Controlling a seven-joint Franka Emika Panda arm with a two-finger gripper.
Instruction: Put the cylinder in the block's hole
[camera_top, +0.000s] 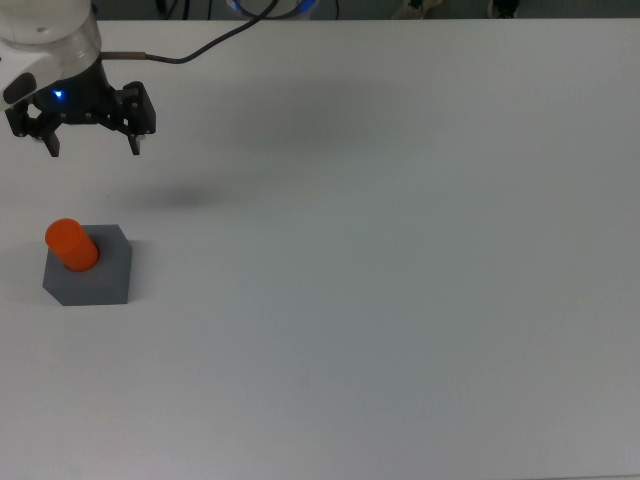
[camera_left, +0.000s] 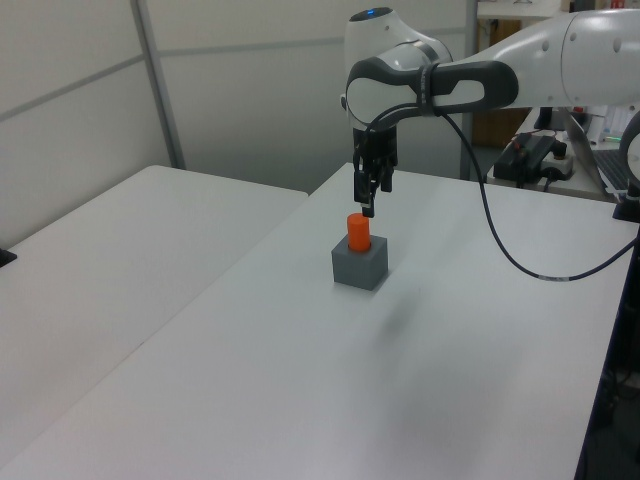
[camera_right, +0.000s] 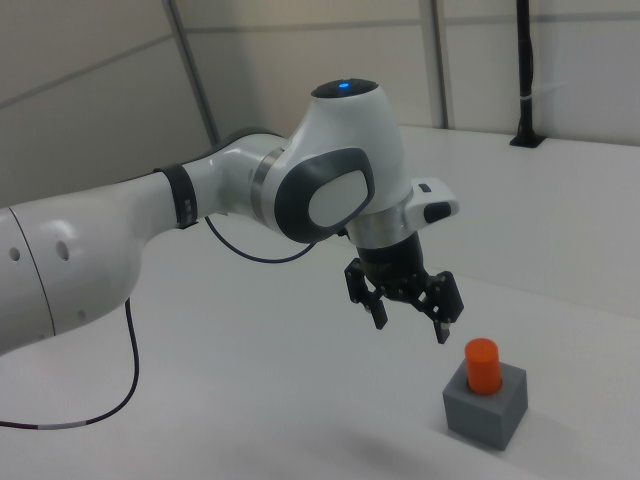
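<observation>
Orange cylinder (camera_top: 71, 244) upright in hole of grey block (camera_top: 97, 277), near top view's left edge of white table (camera_top: 400, 250). Gripper (camera_top: 91, 146) released, fingers spread, holding nothing — raised clear of cylinder, apart from it. Black cable (camera_left: 500, 240) trails from arm (camera_right: 200, 215) behind. Nothing between gripper and block — wide bare tabletop toward top view's right.

In the left view, the orange cylinder (camera_left: 358, 230) is seen standing upright in the top of the dark grey block (camera_left: 359, 265), which is placed on a white table (camera_left: 300, 380). The gripper (camera_left: 367, 203) is held higher than the cylinder and off to its side, pointing down. A black cable (camera_left: 500, 240) is hung from the white arm (camera_left: 480, 75) at the left view's right.
</observation>
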